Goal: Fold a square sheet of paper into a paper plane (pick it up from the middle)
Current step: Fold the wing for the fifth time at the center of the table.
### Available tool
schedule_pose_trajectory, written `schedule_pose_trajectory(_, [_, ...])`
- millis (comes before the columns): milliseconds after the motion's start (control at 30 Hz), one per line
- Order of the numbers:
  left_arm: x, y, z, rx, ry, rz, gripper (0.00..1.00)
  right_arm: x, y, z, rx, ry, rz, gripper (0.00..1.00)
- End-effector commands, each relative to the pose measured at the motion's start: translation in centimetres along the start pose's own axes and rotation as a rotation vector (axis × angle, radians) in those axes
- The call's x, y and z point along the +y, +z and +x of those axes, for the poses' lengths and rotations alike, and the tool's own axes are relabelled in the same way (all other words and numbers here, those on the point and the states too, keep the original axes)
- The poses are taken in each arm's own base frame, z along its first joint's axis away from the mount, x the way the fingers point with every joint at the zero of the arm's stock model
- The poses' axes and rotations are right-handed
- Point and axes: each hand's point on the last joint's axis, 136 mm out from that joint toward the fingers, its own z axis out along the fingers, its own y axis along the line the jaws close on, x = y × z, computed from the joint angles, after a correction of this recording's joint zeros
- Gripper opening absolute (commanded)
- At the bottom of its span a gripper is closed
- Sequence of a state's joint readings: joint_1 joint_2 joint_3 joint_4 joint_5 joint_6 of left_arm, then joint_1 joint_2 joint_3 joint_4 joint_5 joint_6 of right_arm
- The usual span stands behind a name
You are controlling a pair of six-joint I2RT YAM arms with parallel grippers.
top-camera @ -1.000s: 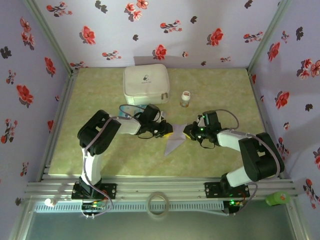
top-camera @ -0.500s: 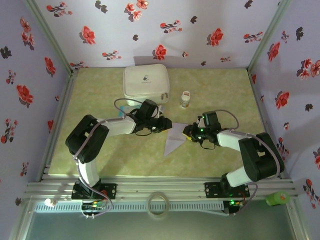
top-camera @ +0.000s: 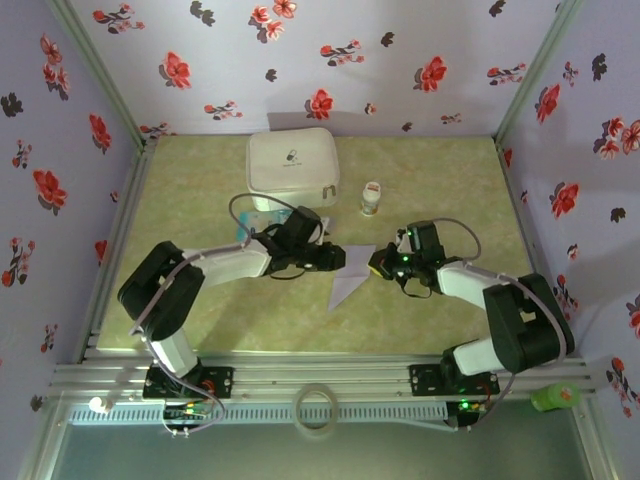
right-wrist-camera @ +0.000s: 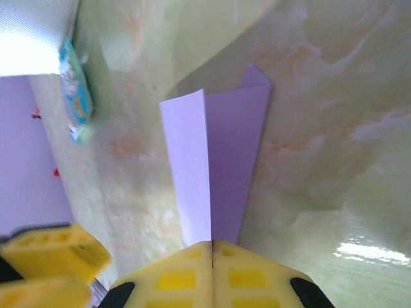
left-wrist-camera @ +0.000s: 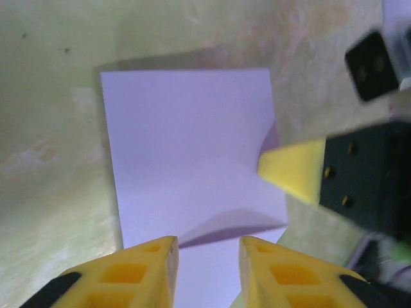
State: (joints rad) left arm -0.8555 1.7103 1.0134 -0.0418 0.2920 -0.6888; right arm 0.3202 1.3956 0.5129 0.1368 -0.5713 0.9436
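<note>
Setting: green marbled table [top-camera: 450, 180] enclosed by lavender floral walls.
Task thing: square sheet of paper [left-wrist-camera: 192, 141], partly folded, bent and partly raised off the table between the two sets of fingers, with one flap overlapping along a straight crease.
Left fingers [left-wrist-camera: 160, 253]: parted by a narrow gap, holding nothing; sheet just ahead and beneath.
Right fingers [right-wrist-camera: 221, 256]: pressed together, apparently pinching the sheet's nearest edge.
Step in hand: likely an early fold, the flap laid over but not creased flat.
Next move: probably pressing along the crease with the left fingers while the right fingers pin the sheet against sliding.
</note>
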Motion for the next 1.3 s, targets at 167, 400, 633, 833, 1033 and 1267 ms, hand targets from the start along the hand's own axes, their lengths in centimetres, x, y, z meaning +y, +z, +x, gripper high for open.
schedule_pose_trajectory(167, [-0.4,-0.1,3.4,0.010,0.468,-0.332,0.42,0.3,-0.8,-0.3,-0.052,0.088,-0.010,0.04])
schedule_pose_trajectory(400, [-1.9,1.4,4.0,-0.002,0.550,-0.378,0.49,0.2,-0.6,0.0,-0.047,0.102,-0.013,0.05])
schedule_pose_trajectory(633, [-2.2,2.9,5.0,0.042,0.577,-0.378,0.49,0.2,-0.7,0.0,-0.046,0.101,-0.005,0.05])
schedule_pose_trajectory(833, [-1.5,3.9,5.5,0.069,0.558,-0.400,0.49,0.3,-0.6,-0.1,-0.047,0.102,-0.004,0.05])
schedule_pose_trajectory(1033, [-0.3,4.3,5.5,0.063,0.544,-0.460,0.47,0.2,-0.6,-0.2,-0.047,0.104,0.003,0.05])
schedule_pose_trajectory(1267, [0.3,4.0,5.2,0.052,0.557,-0.495,0.40,0.0,-0.6,-0.1,-0.045,0.107,0.009,0.05])
